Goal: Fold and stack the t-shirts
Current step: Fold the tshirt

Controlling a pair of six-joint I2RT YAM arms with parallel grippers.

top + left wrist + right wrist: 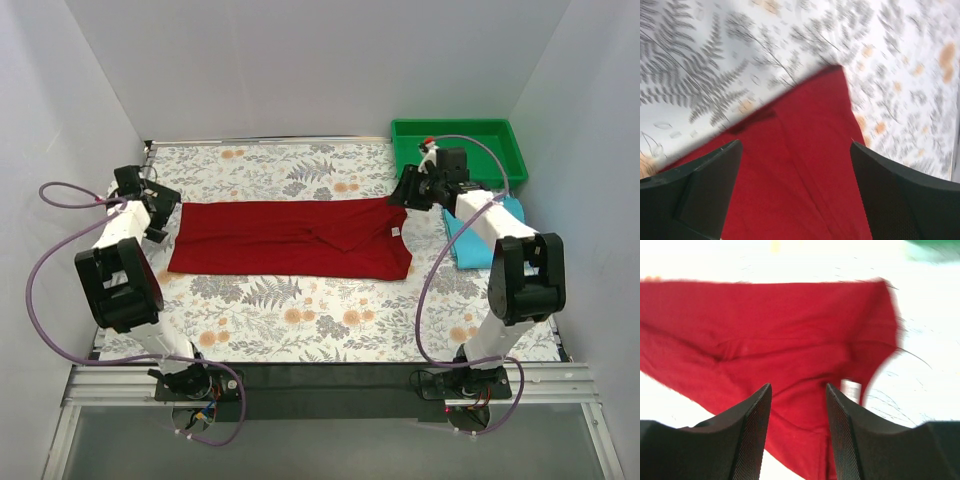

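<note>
red t-shirt flat | blue t-shirt (top view only) | left gripper apart | right gripper apart

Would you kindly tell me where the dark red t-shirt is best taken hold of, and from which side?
Likely the short right end of the dark red t-shirt, by the white tag, coming down from above: it lies flat as a long strip, so only its thin edges offer a pinch.

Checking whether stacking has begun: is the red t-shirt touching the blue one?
Apart. The top view shows a strip of floral tablecloth lying between the red t-shirt and the folded blue t-shirt.
</note>
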